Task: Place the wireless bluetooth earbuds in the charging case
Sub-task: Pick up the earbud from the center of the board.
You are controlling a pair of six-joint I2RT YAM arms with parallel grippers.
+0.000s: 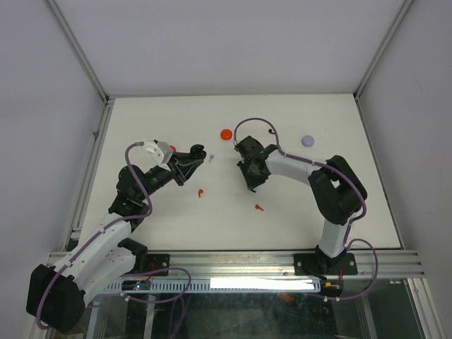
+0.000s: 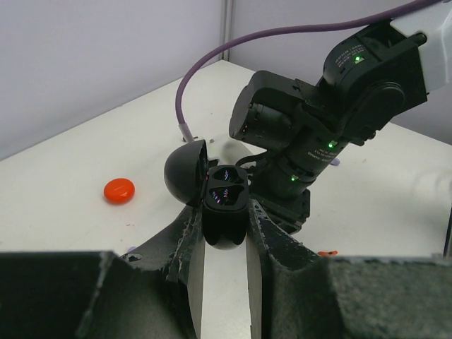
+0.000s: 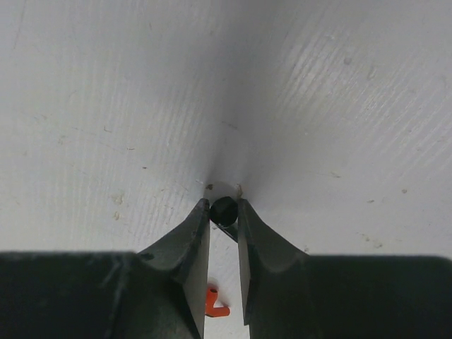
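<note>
Left wrist view: the left gripper [image 2: 224,219] clamps the black charging case [image 2: 225,198] by its lower body. The lid is swung open to the left and two dark sockets show.
Right wrist view: the right gripper [image 3: 223,206] pinches a black earbud [image 3: 224,212] at its fingertips, pointed down at the white table [image 1: 318,212]. Whether the earbud touches the table cannot be told.
Top external view: the two grippers are near the table's middle, apart.
Red earbuds: one [image 1: 200,192] lies near the left gripper, another [image 1: 259,207] near the right gripper, both loose on the table.
Discs: a red disc [image 1: 226,133] and a lavender disc [image 1: 307,140] lie farther back.
</note>
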